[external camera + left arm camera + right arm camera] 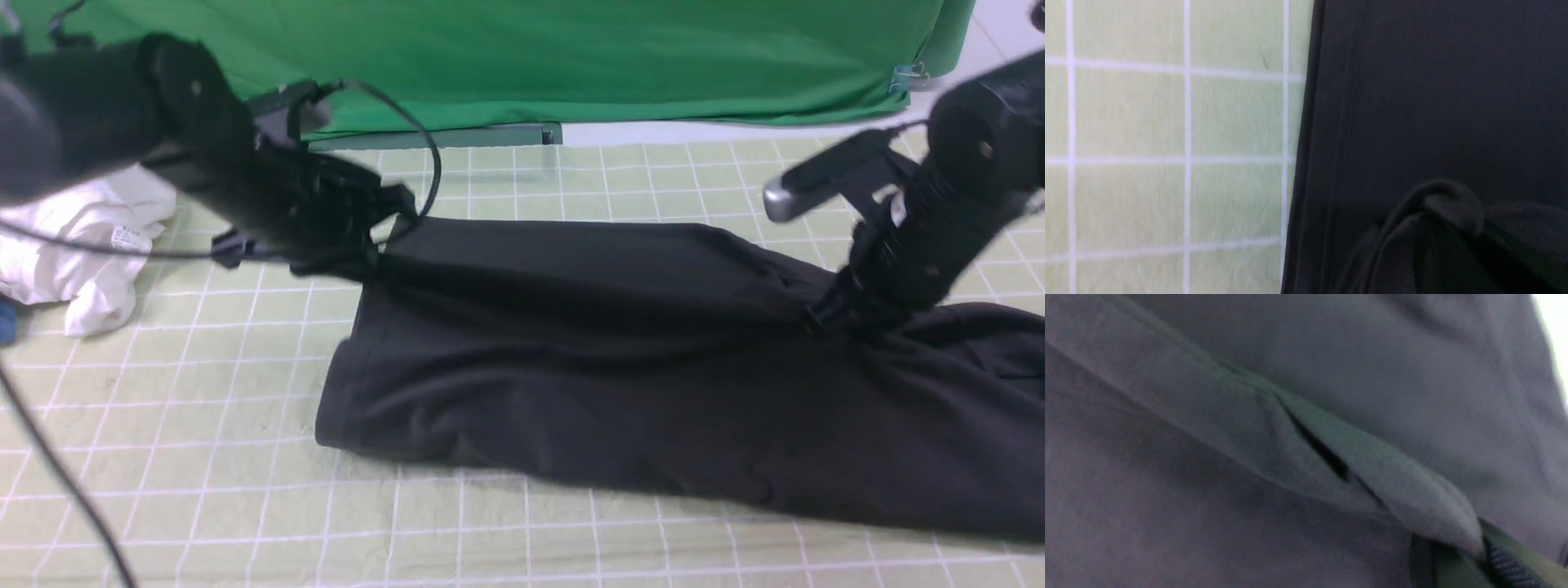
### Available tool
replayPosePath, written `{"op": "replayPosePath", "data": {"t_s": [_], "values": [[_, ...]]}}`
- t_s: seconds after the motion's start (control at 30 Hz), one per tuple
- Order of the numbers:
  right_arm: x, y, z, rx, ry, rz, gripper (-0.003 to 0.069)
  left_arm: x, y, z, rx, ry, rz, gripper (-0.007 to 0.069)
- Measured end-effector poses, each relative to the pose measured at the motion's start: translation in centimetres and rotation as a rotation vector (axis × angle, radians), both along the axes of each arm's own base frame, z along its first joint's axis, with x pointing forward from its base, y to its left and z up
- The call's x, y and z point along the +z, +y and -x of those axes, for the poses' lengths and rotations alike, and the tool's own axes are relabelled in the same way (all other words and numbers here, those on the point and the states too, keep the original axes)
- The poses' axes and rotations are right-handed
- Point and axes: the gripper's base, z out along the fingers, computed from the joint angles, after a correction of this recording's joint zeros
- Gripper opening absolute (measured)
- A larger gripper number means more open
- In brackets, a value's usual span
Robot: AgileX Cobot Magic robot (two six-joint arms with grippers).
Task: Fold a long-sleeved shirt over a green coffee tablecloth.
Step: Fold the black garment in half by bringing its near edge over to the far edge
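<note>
The long-sleeved shirt lies as a wide black band across the green coffee tablecloth, its print hidden. My left gripper is shut on the shirt's far left corner, which is lifted a little off the cloth. In the left wrist view a bunched fold of the shirt rises into the gripper, with the gridded tablecloth beside it. My right gripper is shut on a pinched ridge at the shirt's right part. In the right wrist view the shirt fills the picture, its fold running into the gripper.
A crumpled white garment lies at the far left on the tablecloth. Plain deep green fabric hangs behind the table's far edge. A black cable crosses the near left corner.
</note>
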Motion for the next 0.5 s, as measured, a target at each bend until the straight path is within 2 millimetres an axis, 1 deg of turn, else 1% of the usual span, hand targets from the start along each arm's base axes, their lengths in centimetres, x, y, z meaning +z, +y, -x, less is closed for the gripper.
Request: {"op": "replayPosePath", "data": {"t_s": [0.1, 0.13, 0.17, 0.27, 0.3, 0.33, 0.37, 0.5], "values": [[0.3, 0.4, -2.2, 0.0, -0.031, -0.008, 0.0048, -0.5, 0.5, -2.3, 0.016, 0.002, 0.003, 0.0027], [0.1, 0.5, -2.6, -0.001, -0.032, -0.008, 0.0048, -1.0, 0.7, -2.8, 0.021, 0.01, 0.003, 0.0027], [0.0, 0.6, -3.1, 0.001, -0.038, -0.008, 0.0048, -0.8, 0.8, -3.3, 0.024, -0.002, 0.004, 0.0027], [-0.6, 1.1, -4.9, 0.014, -0.046, -0.005, 0.0048, -1.7, 1.0, -4.8, 0.033, -0.008, 0.003, 0.0027], [-0.6, 1.2, -5.0, 0.014, -0.049, -0.006, 0.0048, -1.6, 1.0, -5.0, 0.033, -0.012, 0.003, 0.0027], [-1.2, 1.4, -5.9, 0.015, -0.045, -0.004, 0.0048, -2.1, 1.0, -5.5, 0.036, -0.015, 0.003, 0.0027], [-1.1, 1.5, -5.9, 0.015, -0.049, -0.005, 0.0048, -2.3, 1.0, -5.7, 0.037, -0.014, 0.003, 0.0027], [-2.3, 1.9, -7.8, 0.017, -0.051, -0.002, 0.0048, -3.9, 1.0, -6.9, 0.06, -0.038, -0.001, 0.0027]]}}
